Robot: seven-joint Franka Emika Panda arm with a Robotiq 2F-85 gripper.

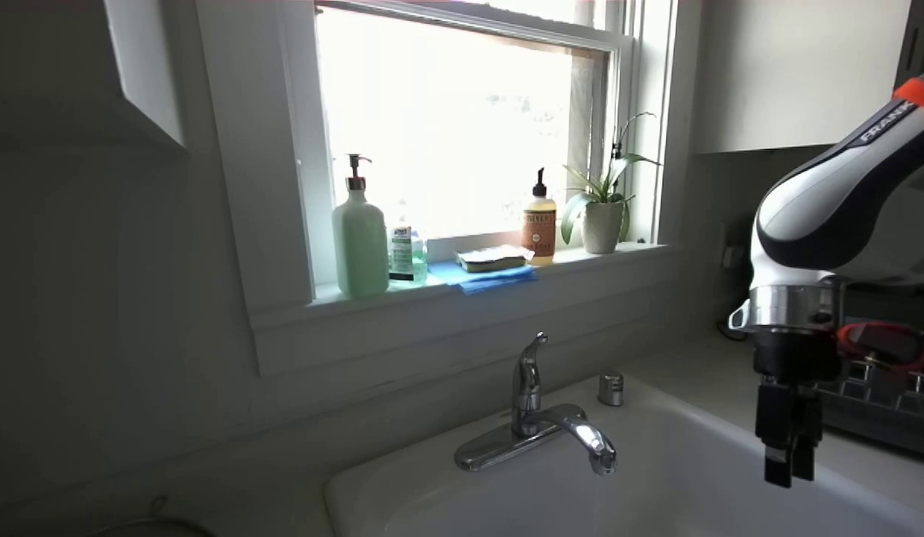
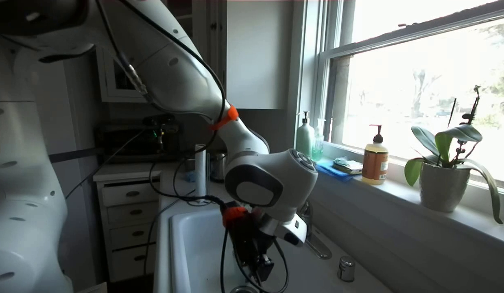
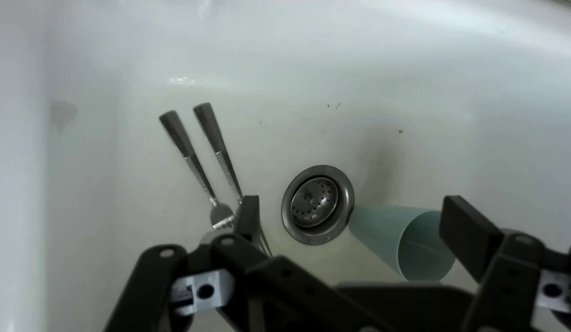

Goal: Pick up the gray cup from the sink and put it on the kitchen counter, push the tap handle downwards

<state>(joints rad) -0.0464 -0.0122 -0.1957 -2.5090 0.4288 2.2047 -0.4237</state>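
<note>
"How is your pincer?"
"Spread wide, over the sink."
"And the cup?"
"Below, on the sink floor, showing between my fingertips. It lies on its side, mouth towards 4 o'clock, base just beside the drain; whether they touch I can't tell."
"Next?"
"At 10 o'clock from the drain, two pieces of cutlery, handles towards 11, one a fork, the other partly behind a fingertip."
"Farther off?"
"In an exterior view, the counter is at my 3 o'clock. The tap handle, upright on the tap, is at 10."
"Beyond?"
"The plant on the sill, at 11."
</note>
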